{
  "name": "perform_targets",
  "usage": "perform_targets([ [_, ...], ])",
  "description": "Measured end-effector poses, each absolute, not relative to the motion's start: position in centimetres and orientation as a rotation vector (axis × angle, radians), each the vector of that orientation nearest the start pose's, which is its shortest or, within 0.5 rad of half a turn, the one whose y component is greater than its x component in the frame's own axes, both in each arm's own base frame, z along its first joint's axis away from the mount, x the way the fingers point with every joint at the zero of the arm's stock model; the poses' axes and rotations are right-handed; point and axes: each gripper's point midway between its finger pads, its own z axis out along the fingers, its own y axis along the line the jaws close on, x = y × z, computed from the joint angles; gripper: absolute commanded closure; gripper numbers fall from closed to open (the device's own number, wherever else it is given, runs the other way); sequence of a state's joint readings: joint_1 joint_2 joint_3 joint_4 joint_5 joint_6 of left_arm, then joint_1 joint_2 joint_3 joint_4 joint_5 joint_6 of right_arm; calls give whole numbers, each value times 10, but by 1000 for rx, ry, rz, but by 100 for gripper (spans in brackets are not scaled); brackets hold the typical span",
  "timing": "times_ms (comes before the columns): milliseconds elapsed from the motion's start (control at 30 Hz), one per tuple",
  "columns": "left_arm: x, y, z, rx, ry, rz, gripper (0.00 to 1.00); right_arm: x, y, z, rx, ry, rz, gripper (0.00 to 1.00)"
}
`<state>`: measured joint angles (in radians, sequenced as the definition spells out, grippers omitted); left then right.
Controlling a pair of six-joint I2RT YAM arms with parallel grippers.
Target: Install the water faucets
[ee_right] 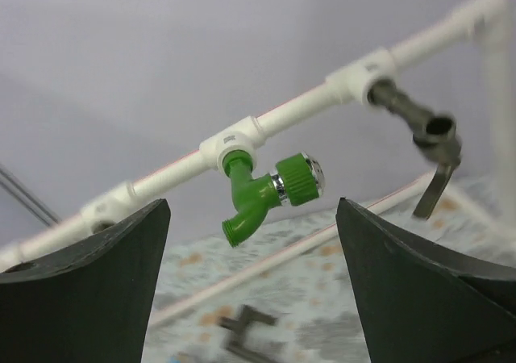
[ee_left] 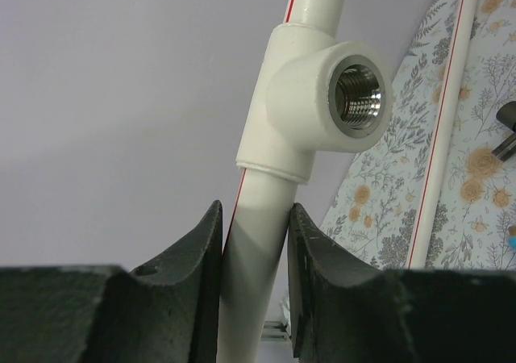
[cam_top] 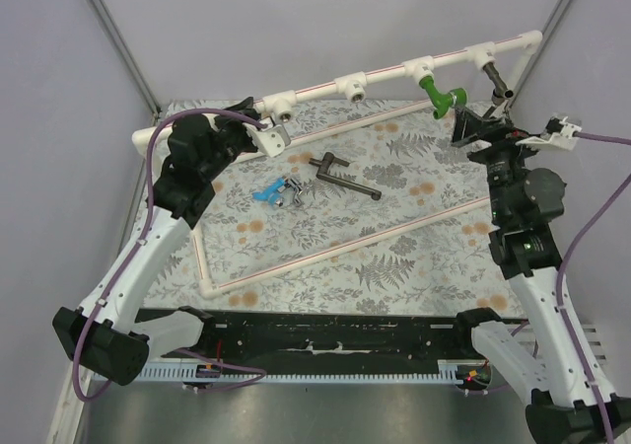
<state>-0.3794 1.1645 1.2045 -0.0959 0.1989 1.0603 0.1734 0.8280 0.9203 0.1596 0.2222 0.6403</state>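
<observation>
Floral table (cam_top: 414,252) holds blue faucet (cam_top: 266,192), clear only overhead.

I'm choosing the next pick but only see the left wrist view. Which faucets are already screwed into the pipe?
Observer: Two, the green faucet and a dark faucet further right.
Operator: Is the right gripper holding anything?
Observer: No, its jaws are open and empty, facing the green faucet.
Operator: Which ones are not yet mounted?
Observer: A blue faucet, a silver faucet and a dark lever faucet.
</observation>
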Motion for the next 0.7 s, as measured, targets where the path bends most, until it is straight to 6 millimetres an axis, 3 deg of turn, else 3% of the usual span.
perform_targets([
  [133, 381, -151, 391, 1191, 1124, 361, 98, 306, 51, 449, -36, 1248, 191, 2],
  [267, 380, -152, 391, 1192, 1123, 358, 98, 306, 60, 455, -467, 1226, -104, 2],
  [400, 380, -152, 391, 1192, 1122, 358, 98, 329, 68, 437, -748, 1238, -270, 2],
  [500, 380, -153, 391, 1193, 1122, 357, 98, 354, 76, 410, -904, 1279, -311, 2],
  [633, 380, -153, 391, 1193, 1122, 357, 98, 383, 82, 371, -1013, 1351, -311, 6],
  [700, 380, -152, 391, 1192, 1122, 357, 98, 393, 82, 362, -1014, 1367, -314, 11],
])
